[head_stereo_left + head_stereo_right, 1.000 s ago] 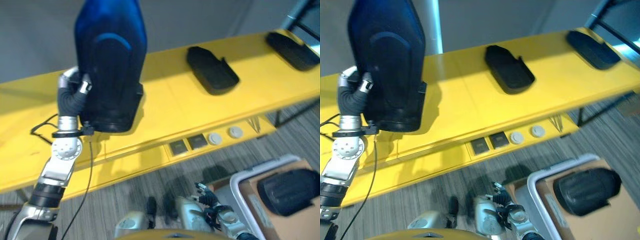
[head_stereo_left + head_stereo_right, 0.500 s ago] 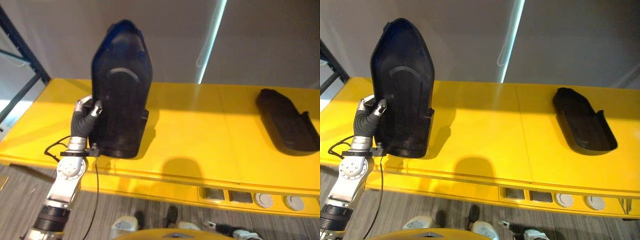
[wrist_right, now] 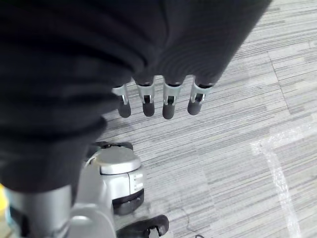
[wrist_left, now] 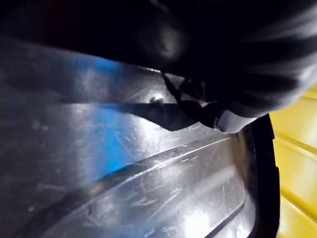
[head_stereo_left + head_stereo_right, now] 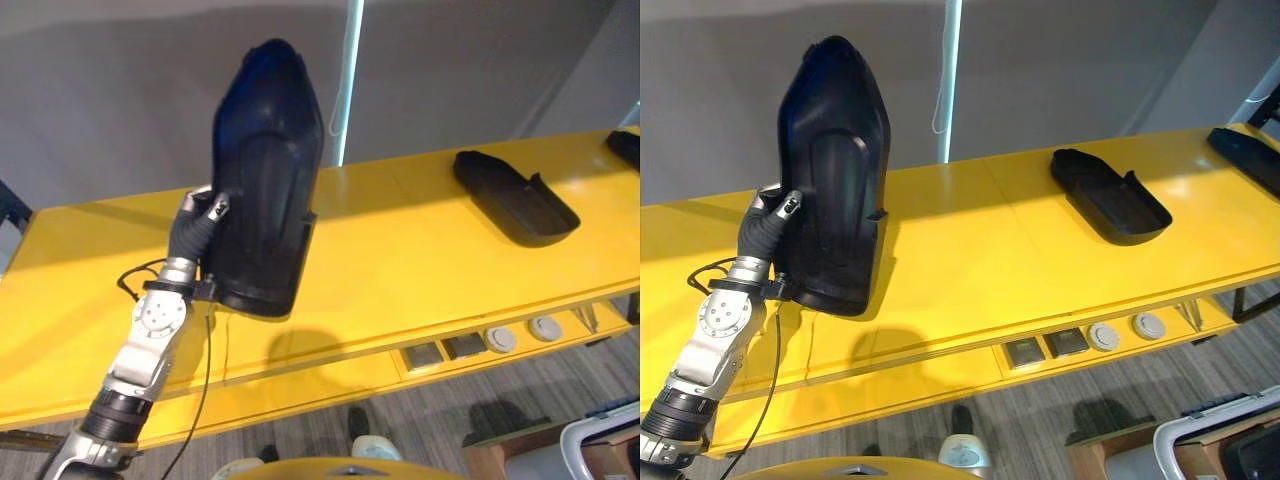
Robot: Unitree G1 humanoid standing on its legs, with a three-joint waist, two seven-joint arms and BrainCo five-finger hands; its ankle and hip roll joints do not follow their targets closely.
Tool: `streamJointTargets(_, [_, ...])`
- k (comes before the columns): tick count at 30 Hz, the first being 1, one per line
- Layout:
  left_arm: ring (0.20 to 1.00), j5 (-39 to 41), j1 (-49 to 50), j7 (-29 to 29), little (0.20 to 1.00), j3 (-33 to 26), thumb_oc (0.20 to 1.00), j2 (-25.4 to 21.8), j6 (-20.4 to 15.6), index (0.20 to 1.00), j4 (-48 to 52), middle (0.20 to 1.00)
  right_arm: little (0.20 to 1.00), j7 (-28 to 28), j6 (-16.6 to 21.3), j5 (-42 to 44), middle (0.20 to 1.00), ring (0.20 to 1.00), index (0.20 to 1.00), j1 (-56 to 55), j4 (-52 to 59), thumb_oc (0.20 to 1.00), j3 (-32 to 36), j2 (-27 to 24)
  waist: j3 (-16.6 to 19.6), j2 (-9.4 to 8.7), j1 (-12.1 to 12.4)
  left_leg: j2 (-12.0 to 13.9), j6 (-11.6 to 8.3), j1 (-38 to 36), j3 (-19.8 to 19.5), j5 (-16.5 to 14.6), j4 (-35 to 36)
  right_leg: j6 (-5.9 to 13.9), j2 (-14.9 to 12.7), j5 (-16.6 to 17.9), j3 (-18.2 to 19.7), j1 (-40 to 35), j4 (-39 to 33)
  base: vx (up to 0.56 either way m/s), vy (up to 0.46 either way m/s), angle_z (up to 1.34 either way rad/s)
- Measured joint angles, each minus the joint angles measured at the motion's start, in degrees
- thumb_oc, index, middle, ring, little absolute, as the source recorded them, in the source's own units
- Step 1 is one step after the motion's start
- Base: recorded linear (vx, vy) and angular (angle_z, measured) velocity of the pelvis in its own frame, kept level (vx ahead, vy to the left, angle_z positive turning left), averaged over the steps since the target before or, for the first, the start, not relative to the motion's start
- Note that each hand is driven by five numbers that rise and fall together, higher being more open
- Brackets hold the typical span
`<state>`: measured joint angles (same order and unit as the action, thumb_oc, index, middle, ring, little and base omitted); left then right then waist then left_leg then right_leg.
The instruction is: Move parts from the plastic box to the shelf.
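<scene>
A large black moulded part stands upright over the left half of the yellow shelf. My left hand is shut on its left edge, thumb on the near face. The left wrist view shows the part's glossy inner surface close up. Whether its lower end touches the shelf I cannot tell. A second black part lies flat on the shelf to the right. My right hand hangs over the grey floor, its fingers straight and holding nothing.
A third black part lies at the shelf's far right end. Buttons and sockets sit in the shelf's front edge. The white rim of the plastic box shows at the lower right on the floor. A grey wall backs the shelf.
The camera has swung, so the whole scene shifted and the box rim came back into the lower right. My left hand still holds the part upright over the shelf.
</scene>
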<state>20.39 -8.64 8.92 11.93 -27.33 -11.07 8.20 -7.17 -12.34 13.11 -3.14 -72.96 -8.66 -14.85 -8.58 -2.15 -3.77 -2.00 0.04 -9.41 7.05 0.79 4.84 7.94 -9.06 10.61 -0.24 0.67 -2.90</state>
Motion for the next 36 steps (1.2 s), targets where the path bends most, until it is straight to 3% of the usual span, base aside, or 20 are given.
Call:
streamJointTargets(3, [0.200,1.96,-0.06,1.23,0.200,2.07,0.200,0.50,1.45,0.200,-1.48,0.200,1.000,0.12,-0.53,-0.05,1.000,1.000,1.000,0.00,-0.13,1.000,-0.26,0.98,-0.27,0.09,-0.44,1.55,0.04,0.46,0.95,0.37,-0.33,-0.27,0.16,-1.85,-1.40,2.37,2.98,-0.11,-0.142,-0.04])
streamJointTargets(4, [0.200,2.07,-0.29,1.94,0.200,2.40,0.200,1.05,1.50,0.200,-2.55,0.200,1.000,0.07,-0.68,-0.05,1.000,1.000,1.000,0.11,-0.15,1.000,-0.27,0.86,-0.44,0.37,-0.64,2.20,-0.43,1.00,1.09,0.87,-0.32,0.47,0.47,-2.87,-1.82,3.27,4.68,-0.06,-0.118,0.01])
streamJointTargets(5, [0.200,2.13,-0.32,3.43,0.200,2.38,0.200,1.63,1.97,0.200,-3.54,0.200,1.000,-0.06,-1.19,-0.10,1.000,1.000,1.000,0.72,-0.01,1.000,-0.23,0.82,-0.88,1.03,-0.51,3.28,-0.60,1.36,0.77,0.43,-0.07,-0.48,1.55,-4.63,-2.39,4.93,8.12,-0.11,-0.166,-0.01])
streamJointTargets(6, [0.200,2.61,-0.37,3.99,0.200,2.41,0.200,1.31,2.16,0.200,-4.41,0.200,1.000,-0.22,-1.60,-0.11,1.000,1.000,1.000,0.62,0.04,1.000,-0.26,0.91,-0.70,0.38,-0.61,3.26,-1.46,1.30,0.64,0.34,-0.02,-0.77,2.12,-4.95,-2.26,5.25,7.90,-0.13,-0.171,-0.10])
streamJointTargets(7, [0.200,3.88,-0.36,4.70,0.200,2.36,0.200,1.97,2.66,0.200,-5.53,0.200,1.000,-0.53,-1.95,-1.34,1.000,1.000,1.000,0.79,0.59,1.000,-0.27,0.09,-1.00,1.04,-0.46,4.48,-1.78,1.59,1.14,0.46,-0.14,-1.94,3.05,-4.37,-2.74,4.96,5.06,-0.13,-0.172,-0.26])
streamJointTargets(9, [0.200,6.10,-0.86,5.93,0.200,2.10,0.200,3.29,3.79,0.200,-5.34,0.200,1.000,-1.51,-1.91,-3.83,1.000,1.000,1.000,2.13,0.70,1.000,-0.51,-1.50,-1.77,2.55,0.39,6.64,-2.68,3.03,2.26,0.98,-0.30,-2.14,4.52,-3.49,-5.35,2.79,-2.15,-0.04,-0.123,-0.34])
streamJointTargets(10, [0.200,8.35,-1.82,6.69,0.200,2.33,0.200,4.45,5.05,0.200,-5.50,0.200,1.000,-1.46,-1.56,-4.48,1.000,1.000,1.000,3.11,-0.01,1.000,-2.88,-1.98,-2.47,1.93,0.33,6.74,-3.43,3.16,2.10,1.11,-0.31,-4.04,5.09,-0.29,-5.31,3.31,-2.34,0.00,-0.099,-0.16])
streamJointTargets(13, [0.200,12.64,-4.44,9.68,0.200,4.26,0.200,10.20,8.64,0.200,-7.00,0.200,1.000,0.11,-1.60,-2.01,1.000,1.000,1.000,3.03,0.75,1.000,-3.56,-3.15,-2.73,2.49,-0.27,8.05,-3.58,2.87,1.66,0.84,0.02,-4.53,6.54,-0.11,-5.39,2.87,-2.33,0.00,-0.052,-0.06])
streamJointTargets(20, [0.200,13.11,-10.41,15.69,0.200,6.32,0.200,12.82,13.86,0.200,-17.35,0.200,1.000,-0.25,-2.02,-1.49,1.000,1.000,1.000,3.55,4.69,1.000,-4.83,-3.15,-3.24,3.11,-2.93,7.34,-3.94,3.42,2.29,0.59,0.04,-4.21,5.43,-0.31,-5.40,3.38,-2.34,0.01,0.003,-0.04])
streamJointTargets(29, [0.200,6.25,-12.36,22.54,0.200,6.01,0.200,12.16,19.14,0.200,-20.30,0.200,1.000,-0.31,-3.01,-1.10,1.000,1.000,1.000,2.86,5.01,1.000,-6.52,-2.88,-3.04,3.58,-2.90,7.08,-3.50,2.24,2.36,0.62,0.02,-4.26,5.27,-0.23,-5.28,2.38,-2.33,0.01,0.006,0.01])
streamJointTargets(30, [0.256,6.02,-12.45,22.86,0.256,6.08,0.256,12.08,19.54,0.256,-20.62,0.256,1.000,-0.31,-3.14,-1.12,1.000,1.000,1.000,2.81,4.77,1.000,-6.57,-2.95,-2.99,3.71,-2.87,7.06,-3.55,2.26,2.36,0.52,0.03,-4.26,5.25,-0.23,-5.27,2.18,-2.33,0.01,0.027,0.03])
streamJointTargets(31, [0.445,5.23,-12.58,22.84,0.445,6.13,0.445,11.88,19.77,0.445,-21.64,0.445,1.000,-0.31,-3.17,-1.12,1.000,1.000,1.000,2.82,4.67,1.000,-6.70,-3.06,-2.93,3.87,-2.88,7.06,-3.59,2.24,2.36,0.47,0.03,-4.26,5.25,-0.23,-5.26,2.08,-2.33,0.00,0.000,0.00])
streamJointTargets(32, [1.000,4.21,-12.94,22.85,1.000,6.10,1.000,11.37,20.15,1.000,-24.05,1.000,1.000,-0.37,-3.87,-1.18,1.000,1.000,1.000,2.86,4.68,1.000,-6.80,-3.36,-2.72,4.21,-2.95,7.04,-3.59,2.16,2.43,0.36,0.03,-4.26,5.25,-0.23,-5.17,2.08,-2.33,0.00,0.000,0.00])
streamJointTargets(36, [1.000,4.19,-12.99,22.23,1.000,6.22,1.000,10.99,21.20,1.000,-24.57,1.000,1.000,-1.27,-5.38,-1.25,1.000,1.000,1.000,2.85,4.48,1.000,-6.70,-3.98,-2.27,5.05,-2.91,7.00,-3.65,2.16,2.45,0.30,0.03,-4.26,5.22,-0.23,-5.15,2.06,-2.33,0.00,0.000,0.00])
